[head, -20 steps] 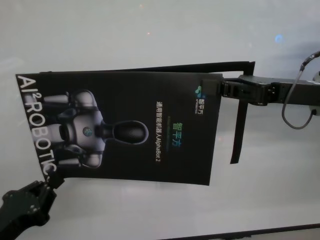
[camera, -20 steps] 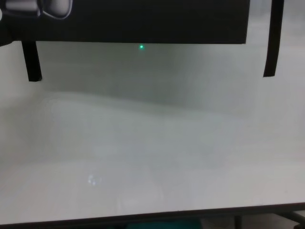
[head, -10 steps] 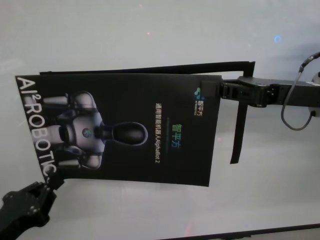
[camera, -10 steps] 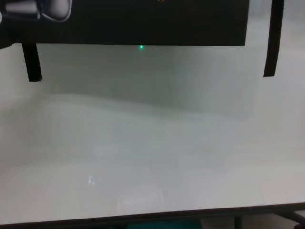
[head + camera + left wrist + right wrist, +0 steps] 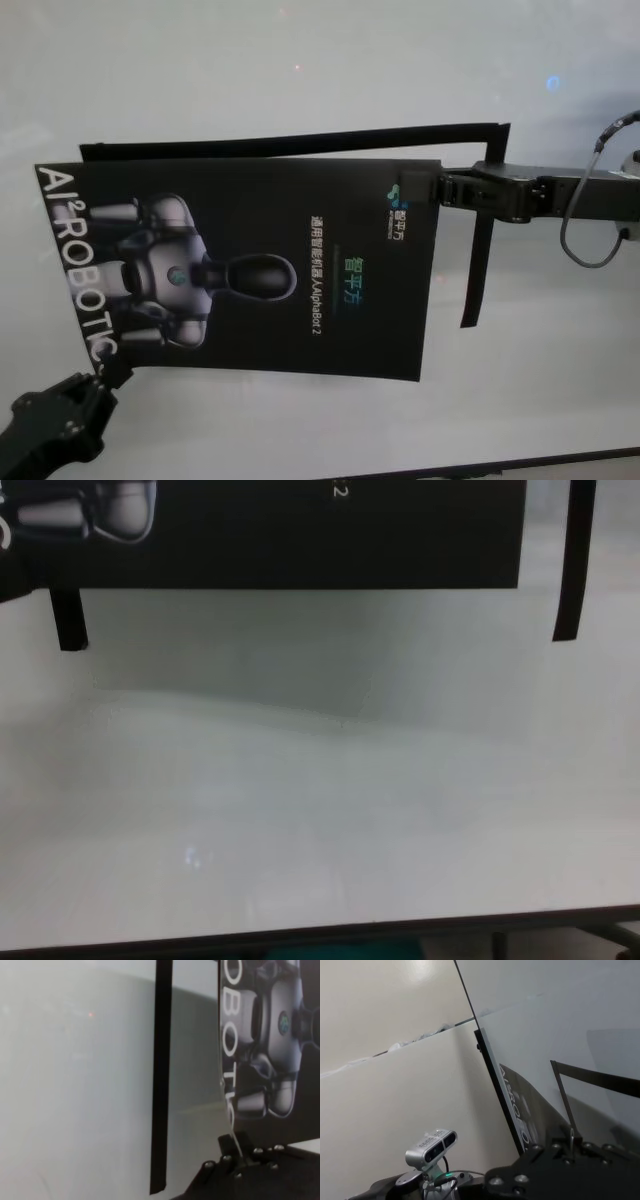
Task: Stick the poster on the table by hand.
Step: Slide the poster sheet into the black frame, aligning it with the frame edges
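**Poster held at two edges over table**

Poster [image 5: 250, 270] spread above white table [image 5: 300, 60], print side up, robot picture and "ROBOTIC" lettering toward robot's left. Left gripper [image 5: 100, 378] pinches near-left corner. Right gripper [image 5: 432, 187] clamps right edge near the far corner. Black strips run along the far edge and down at the right, clear of the sheet.

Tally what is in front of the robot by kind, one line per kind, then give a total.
Poster: 1, held above the table by both grippers
Black strips stuck on the table: 2, left strip and right strip
Grippers: 2, left gripper and right gripper, each clamped on a poster edge
Table: 1
Total: 6
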